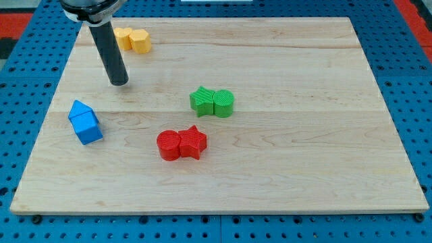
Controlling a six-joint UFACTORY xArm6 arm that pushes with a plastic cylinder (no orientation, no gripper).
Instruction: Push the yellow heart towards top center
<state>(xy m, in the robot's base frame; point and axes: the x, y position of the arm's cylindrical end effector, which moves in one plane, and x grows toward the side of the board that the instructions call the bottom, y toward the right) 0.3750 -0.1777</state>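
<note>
Two yellow blocks touch each other near the board's top left: the left one [123,36] and the right one [140,41]. The left one is the heart. My tip [119,82] rests on the board below and a little left of the yellow pair, apart from it. The dark rod rises from the tip toward the view's top left and partly hides the left yellow block's edge.
A green star [201,100] touches a green cylinder [223,103] at mid-board. A red cylinder [169,145] touches a red star [192,141] below them. Two blue blocks [85,122] sit together at the left. The wooden board [304,135] lies on a blue pegboard.
</note>
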